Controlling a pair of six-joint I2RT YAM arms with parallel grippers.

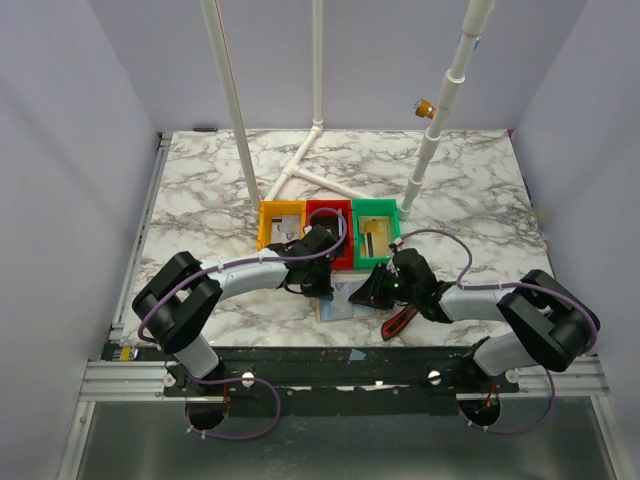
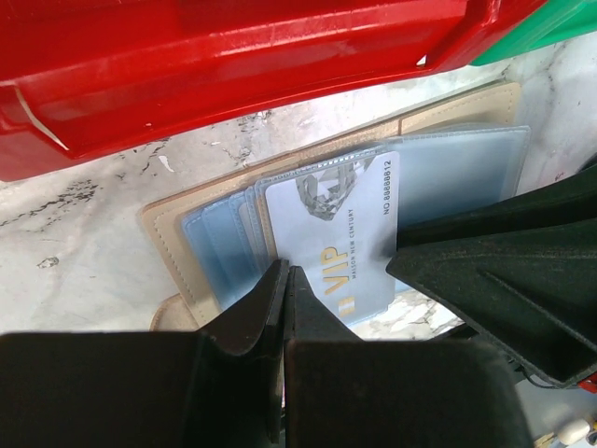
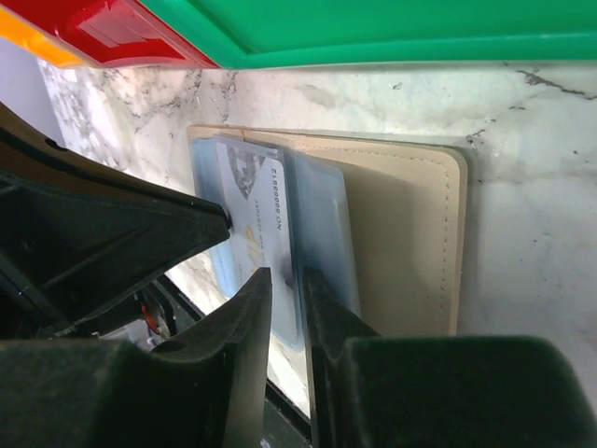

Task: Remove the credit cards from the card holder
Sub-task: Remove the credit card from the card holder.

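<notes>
The card holder (image 2: 163, 233) lies open on the marble just in front of the bins, tan outside with blue-grey clear pockets. A pale blue-grey credit card (image 2: 340, 233) printed "VIP" lies in a pocket. My left gripper (image 2: 284, 273) is shut, its tips pressing down on the pockets beside the card. In the right wrist view the card holder (image 3: 401, 233) is tan, and my right gripper (image 3: 284, 275) stands with a narrow gap astride the long edge of the card (image 3: 252, 205). Both grippers meet over the holder (image 1: 335, 300).
Yellow (image 1: 280, 225), red (image 1: 330, 222) and green (image 1: 375, 225) bins stand in a row right behind the holder. A red-and-black tool (image 1: 400, 322) lies by the right arm near the table's front edge. White pipes rise at the back.
</notes>
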